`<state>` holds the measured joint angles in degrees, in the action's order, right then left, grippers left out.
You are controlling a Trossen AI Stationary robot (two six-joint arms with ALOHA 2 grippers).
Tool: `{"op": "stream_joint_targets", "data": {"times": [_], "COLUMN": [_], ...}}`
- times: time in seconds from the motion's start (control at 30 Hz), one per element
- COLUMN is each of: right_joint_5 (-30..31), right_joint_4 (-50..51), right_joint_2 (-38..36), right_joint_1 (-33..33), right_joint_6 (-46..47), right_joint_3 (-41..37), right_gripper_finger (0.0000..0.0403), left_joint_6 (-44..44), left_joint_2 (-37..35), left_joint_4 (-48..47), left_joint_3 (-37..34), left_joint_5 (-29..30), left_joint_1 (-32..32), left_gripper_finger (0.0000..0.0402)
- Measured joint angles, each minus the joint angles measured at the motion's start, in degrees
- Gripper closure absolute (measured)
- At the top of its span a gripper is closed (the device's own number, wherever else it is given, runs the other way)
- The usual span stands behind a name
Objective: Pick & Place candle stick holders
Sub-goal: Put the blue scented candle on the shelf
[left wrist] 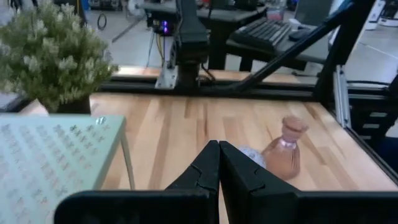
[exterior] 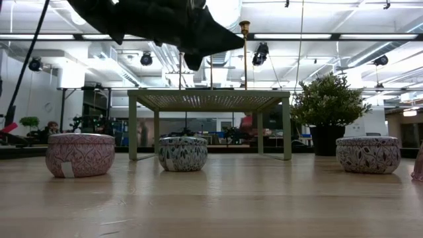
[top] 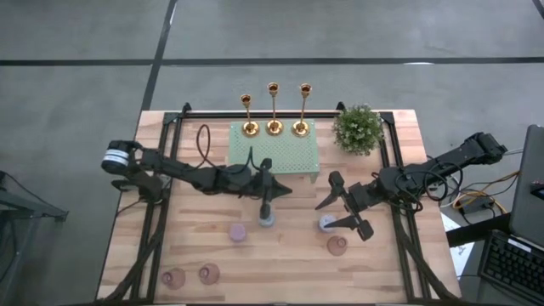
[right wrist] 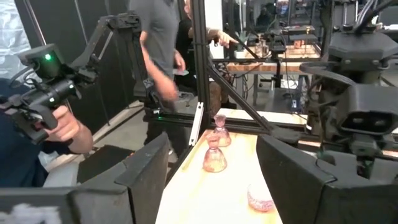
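Three gold candlesticks (top: 274, 126) stand by their round bases on the pale green perforated stand (top: 274, 151). Small round holders rest on the table: pale blue (top: 266, 219) (exterior: 182, 153), pale blue (top: 326, 223) (exterior: 367, 154), lilac (top: 237, 232) (exterior: 80, 155), pink (top: 337, 246) (left wrist: 284, 152), and two pink ones (top: 174, 277) (top: 208, 273) at the near left. My left gripper (top: 266, 201) (left wrist: 219, 163) is shut and empty, raised above the middle pale blue holder. My right gripper (top: 344, 206) (right wrist: 211, 168) is open and empty, raised beside the other pale blue holder.
A bushy potted plant (top: 357, 129) (left wrist: 50, 53) stands at the far right next to the stand. Black frame rails (top: 398, 183) run along the table's sides. People (right wrist: 158, 43) stand in the room beyond the table's left edge. Bare wood lies in the near middle (top: 272, 272).
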<state>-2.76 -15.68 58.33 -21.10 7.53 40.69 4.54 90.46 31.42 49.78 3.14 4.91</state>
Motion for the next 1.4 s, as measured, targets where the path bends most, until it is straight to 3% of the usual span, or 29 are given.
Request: {"op": "stream_joint_targets", "data": {"times": [0.33, 0.47, 0.73, 0.87, 1.4], "right_joint_5": [-0.04, -0.04, -0.07, -0.10, -0.16], "right_joint_4": [0.49, 0.46, 0.43, 0.43, 0.50], "right_joint_2": [0.02, 0.02, 0.02, 0.02, 0.02], "right_joint_1": [0.00, 0.00, 0.00, 0.00, 0.00], "right_joint_6": [0.35, 0.46, 1.11, 1.11, 0.96], "right_joint_3": [-0.11, -0.20, -0.22, -0.22, -0.48], "right_gripper_finger": [0.0162, 0.0157, 0.0163, 0.0168, 0.0156], "left_joint_6": [1.42, 1.32, 1.78, 1.70, 2.23], "left_joint_2": [0.17, 0.17, 0.17, 0.17, 0.17], "left_joint_4": [-1.75, -3.60, -4.42, -4.44, -4.46], "left_joint_3": [-0.22, -0.26, -0.28, -0.28, -0.33], "left_joint_5": [-2.12, -2.50, -2.14, -2.12, -2.33], "left_joint_1": [-0.46, -0.30, -0.30, -0.28, -0.20], "left_gripper_finger": [0.0380, 0.0335, 0.0206, 0.0168, 0.0159]}}
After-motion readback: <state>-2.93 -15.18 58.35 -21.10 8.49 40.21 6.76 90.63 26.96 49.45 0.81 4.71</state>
